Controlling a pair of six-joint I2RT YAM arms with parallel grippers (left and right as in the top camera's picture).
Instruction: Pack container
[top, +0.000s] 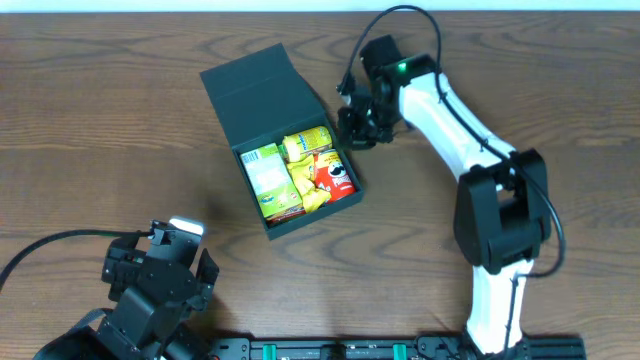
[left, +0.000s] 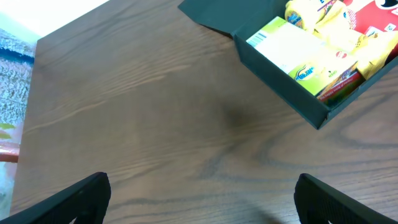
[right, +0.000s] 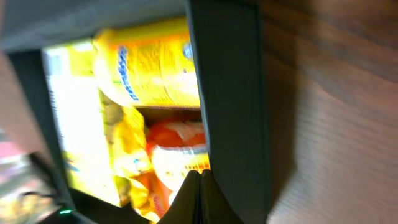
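The dark green container (top: 262, 84) sits at the table's middle with its flap lid folded back toward the far left. Inside lie a light-green carton (top: 266, 172), yellow packets (top: 303, 147) and a red can (top: 336, 177). My right gripper (top: 356, 128) is shut and empty, just off the box's right wall. In the right wrist view its closed fingertips (right: 200, 180) lie at the wall (right: 230, 93), beside the red can. My left gripper (left: 199, 199) is open and empty over bare table, near the front left. The container (left: 280, 81) is at the left wrist view's upper right.
The wooden table (top: 120, 130) extends all round the box. The left arm's base (top: 150, 290) sits at the front left edge. The right arm (top: 470, 140) reaches from the front right toward the box.
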